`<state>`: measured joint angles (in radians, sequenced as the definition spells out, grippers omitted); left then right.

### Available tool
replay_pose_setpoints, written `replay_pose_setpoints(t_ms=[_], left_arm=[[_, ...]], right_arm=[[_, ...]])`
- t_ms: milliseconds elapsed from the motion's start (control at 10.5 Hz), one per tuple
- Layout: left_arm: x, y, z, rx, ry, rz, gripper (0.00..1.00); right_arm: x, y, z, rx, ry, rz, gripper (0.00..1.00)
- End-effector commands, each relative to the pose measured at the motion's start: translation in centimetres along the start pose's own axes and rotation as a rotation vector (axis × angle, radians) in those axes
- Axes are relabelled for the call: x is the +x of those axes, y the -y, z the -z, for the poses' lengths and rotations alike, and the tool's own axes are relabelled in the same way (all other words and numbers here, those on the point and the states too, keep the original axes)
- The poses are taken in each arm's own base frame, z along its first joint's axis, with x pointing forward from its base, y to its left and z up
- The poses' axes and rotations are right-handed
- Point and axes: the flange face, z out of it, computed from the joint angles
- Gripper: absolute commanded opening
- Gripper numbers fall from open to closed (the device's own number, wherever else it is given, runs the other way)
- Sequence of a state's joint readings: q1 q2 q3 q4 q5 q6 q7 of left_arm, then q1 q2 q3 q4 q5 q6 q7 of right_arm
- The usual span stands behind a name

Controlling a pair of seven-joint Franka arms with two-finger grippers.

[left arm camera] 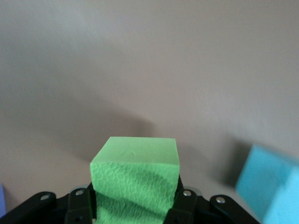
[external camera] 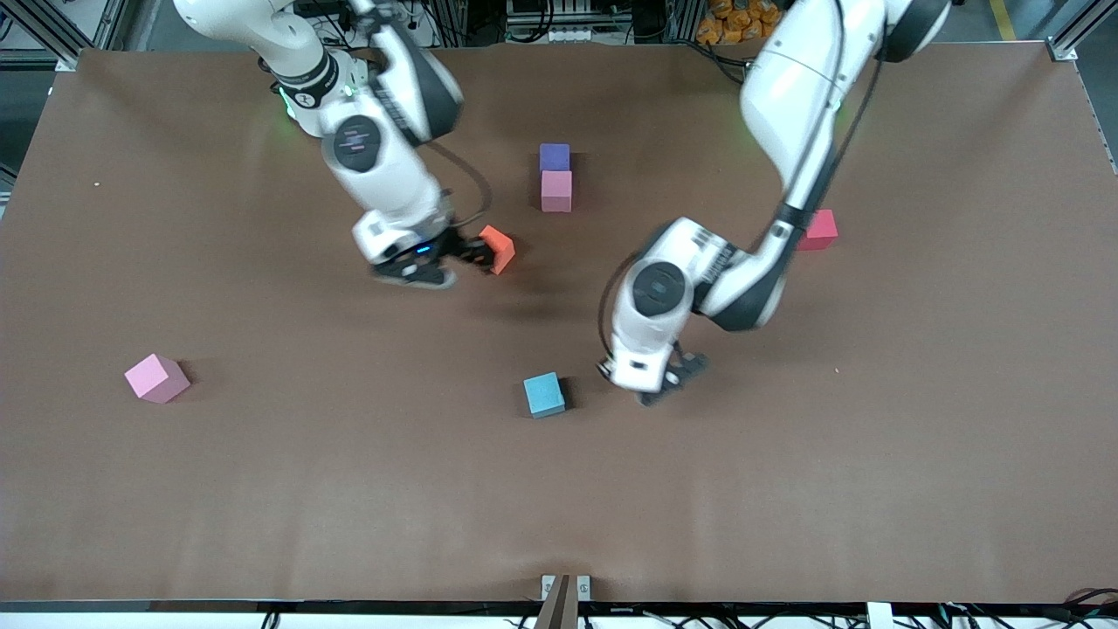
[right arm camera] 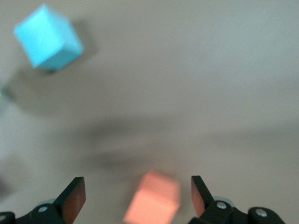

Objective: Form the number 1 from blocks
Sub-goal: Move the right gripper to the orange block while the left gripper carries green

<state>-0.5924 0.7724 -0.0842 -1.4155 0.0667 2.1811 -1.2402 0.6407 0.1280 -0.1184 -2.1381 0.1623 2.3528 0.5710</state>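
No readable writing or brand is seen on the blocks or arms. A green block (left arm camera: 135,175) is clamped between the fingers of the left gripper (external camera: 671,377), held low beside the light blue block (external camera: 544,395). The right gripper (external camera: 476,252) is spread open, with the orange block (right arm camera: 153,203) lying on the table below its fingers (right arm camera: 72,198), untouched by either. A purple block (external camera: 555,157) is set touching a pink block (external camera: 556,190); another pink block (external camera: 156,378) lies toward the right arm's end, and a red block (external camera: 821,230) is partly hidden by the left arm.
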Motion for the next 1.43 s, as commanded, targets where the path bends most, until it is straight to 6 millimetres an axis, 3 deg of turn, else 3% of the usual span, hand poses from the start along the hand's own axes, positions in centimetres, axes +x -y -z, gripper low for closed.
replay_pose_setpoints(t_ms=[0, 190, 285, 475, 570, 950, 1331], left_arm=[[-6.9, -0.6, 1.4, 0.072, 0.011, -0.081, 0.0], [-12.7, 0.1, 2.3, 0.08, 0.049, -0.167, 0.0], [-15.2, 0.4, 2.8, 0.078, 0.056, -0.203, 0.0], [-20.7, 2.3, -0.4, 0.014, -0.01, -0.322, 0.0], [-21.6, 3.7, -1.6, -0.032, -0.034, -0.356, 0.0], [-23.5, 4.3, -2.8, -0.03, -0.024, -0.407, 0.0], [-26.5, 4.9, -3.0, -0.019, 0.002, -0.453, 0.0]], right_arm=[[4.6, -5.8, 6.0, -0.076, -0.044, 0.114, 1.0], [7.6, -9.5, 8.4, -0.074, -0.075, 0.118, 1.0], [8.3, -10.6, 8.5, -0.076, -0.077, 0.105, 1.0], [9.3, -13.3, 8.8, -0.072, -0.077, 0.024, 1.0], [9.5, -14.0, 8.7, -0.072, -0.07, -0.031, 1.0], [9.1, -13.4, 7.5, -0.075, -0.053, -0.122, 1.0], [6.2, -11.1, 5.1, -0.106, 0.02, -0.086, 1.0]])
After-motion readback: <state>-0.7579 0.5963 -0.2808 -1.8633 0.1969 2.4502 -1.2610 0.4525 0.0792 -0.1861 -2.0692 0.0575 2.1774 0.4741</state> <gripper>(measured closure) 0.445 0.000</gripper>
